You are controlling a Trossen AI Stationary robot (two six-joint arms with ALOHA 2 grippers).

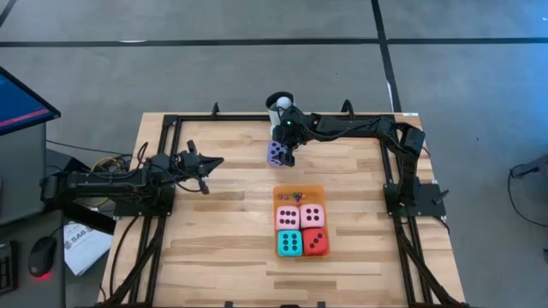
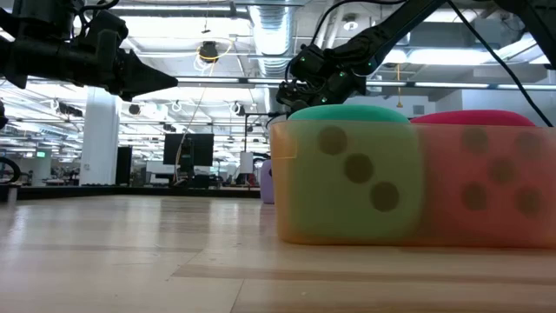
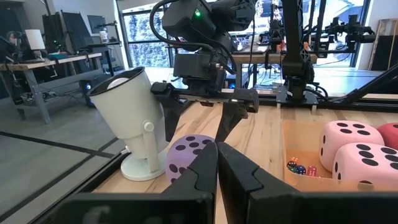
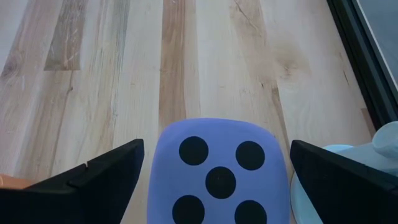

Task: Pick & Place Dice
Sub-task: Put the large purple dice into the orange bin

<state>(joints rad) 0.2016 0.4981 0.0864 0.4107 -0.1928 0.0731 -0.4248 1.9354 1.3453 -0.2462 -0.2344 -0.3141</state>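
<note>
Purple die (image 1: 276, 153) sits on the wooden table (image 1: 214, 222) beside the white lamp (image 1: 279, 104), straddled by the right gripper (image 1: 288, 156) with jaws spread wide, seemingly ready to grasp it, while the left gripper (image 1: 216, 162) waits closed, well apart

Light: bright, even, from ceiling strips in the low view.
Focus: near teal die (image 2: 347, 174) blurred.
Shadows: soft, faint.

Four large dice (image 1: 301, 230) in the tray (image 1: 299, 193), fifth die (image 1: 277, 153) behind it
</note>
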